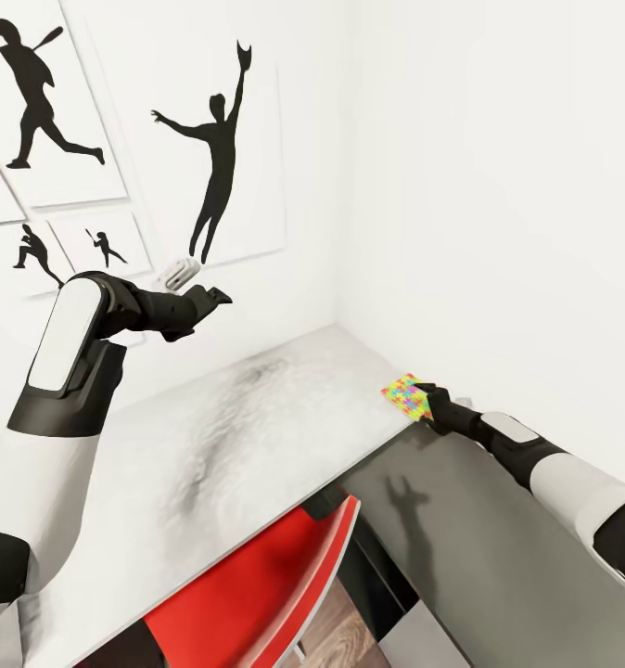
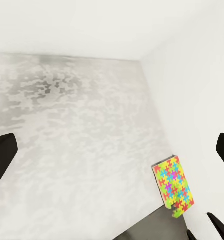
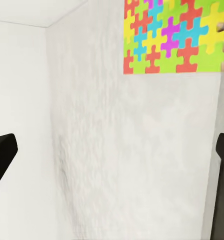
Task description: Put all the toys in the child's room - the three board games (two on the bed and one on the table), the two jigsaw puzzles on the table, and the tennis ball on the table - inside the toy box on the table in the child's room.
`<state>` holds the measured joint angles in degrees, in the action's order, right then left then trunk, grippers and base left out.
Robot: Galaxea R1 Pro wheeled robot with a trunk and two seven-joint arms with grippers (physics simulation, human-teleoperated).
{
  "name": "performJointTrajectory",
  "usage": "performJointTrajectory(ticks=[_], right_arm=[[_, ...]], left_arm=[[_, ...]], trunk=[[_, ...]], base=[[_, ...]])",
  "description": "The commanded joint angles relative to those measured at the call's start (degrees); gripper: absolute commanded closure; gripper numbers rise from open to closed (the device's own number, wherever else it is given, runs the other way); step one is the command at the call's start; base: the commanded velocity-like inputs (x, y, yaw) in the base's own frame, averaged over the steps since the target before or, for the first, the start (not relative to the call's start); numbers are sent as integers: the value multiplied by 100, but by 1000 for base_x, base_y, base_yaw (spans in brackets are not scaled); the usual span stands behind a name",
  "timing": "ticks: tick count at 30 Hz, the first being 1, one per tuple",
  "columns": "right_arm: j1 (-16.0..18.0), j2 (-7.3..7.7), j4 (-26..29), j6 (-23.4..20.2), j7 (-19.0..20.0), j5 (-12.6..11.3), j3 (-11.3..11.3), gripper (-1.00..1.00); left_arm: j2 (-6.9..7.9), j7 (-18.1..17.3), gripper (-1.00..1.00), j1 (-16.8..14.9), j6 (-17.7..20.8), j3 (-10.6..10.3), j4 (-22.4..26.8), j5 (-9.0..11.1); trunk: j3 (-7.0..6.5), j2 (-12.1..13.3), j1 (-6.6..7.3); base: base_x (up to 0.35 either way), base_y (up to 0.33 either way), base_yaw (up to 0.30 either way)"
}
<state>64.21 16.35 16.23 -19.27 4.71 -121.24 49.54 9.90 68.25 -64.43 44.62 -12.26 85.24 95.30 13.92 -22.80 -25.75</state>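
The right hand [image 1: 426,390] is seen low at the far right edge of the tabletop [image 1: 229,436], its dark tip touching or just overlapping the near corner of the puzzle [image 1: 405,396]. Whether the fingers are closed on the puzzle cannot be told from the head view. In the right wrist view two dark fingers [image 3: 2,157] are set wide apart at the frame's sides, so the hand is read as spread, with the puzzle [image 3: 174,35] lying ahead of it on the pale surface and nothing between the fingers.

The puzzle is a flat, many-coloured card, laid on the tabletop close to the right wall [image 1: 498,186], at the table's near right corner.

The left hand [image 1: 215,297] is held raised above the tabletop, well apart from the puzzle and to its left. In the left wrist view its fingers [image 2: 3,155] are likewise seen far apart, empty, with the puzzle [image 2: 173,186] below and beyond them, beside the wall.

Behind the left hand, silhouette posters [image 1: 215,139] are hung on the far wall. Below the tabletop's near edge a red chair [image 1: 257,594] is tucked.
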Motion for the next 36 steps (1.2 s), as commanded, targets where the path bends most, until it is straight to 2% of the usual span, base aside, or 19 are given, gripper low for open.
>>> performJointTrajectory(ticks=[1,7,24,36], right_arm=[[8,4,-3,-6,25,-30,45,-100],[4,25,-20,276,34,-37,43,-100],[8,149,-14,407,63,-42,32,-100],[15,241,-11,399,454,-40,37,-100]], left_arm=[[3,50,-100,-8,21,-5,3,40],[-5,54,-100,-8,20,-9,2,41],[-1,56,-100,-8,25,-6,1,34],[4,54,-100,-8,28,-5,2,41]], trunk=[[12,-12,-4],[18,-12,-4],[137,-12,-4],[246,-12,-4]], base=[[0,0,0],[0,0,0],[0,0,0],[0,0,0]])
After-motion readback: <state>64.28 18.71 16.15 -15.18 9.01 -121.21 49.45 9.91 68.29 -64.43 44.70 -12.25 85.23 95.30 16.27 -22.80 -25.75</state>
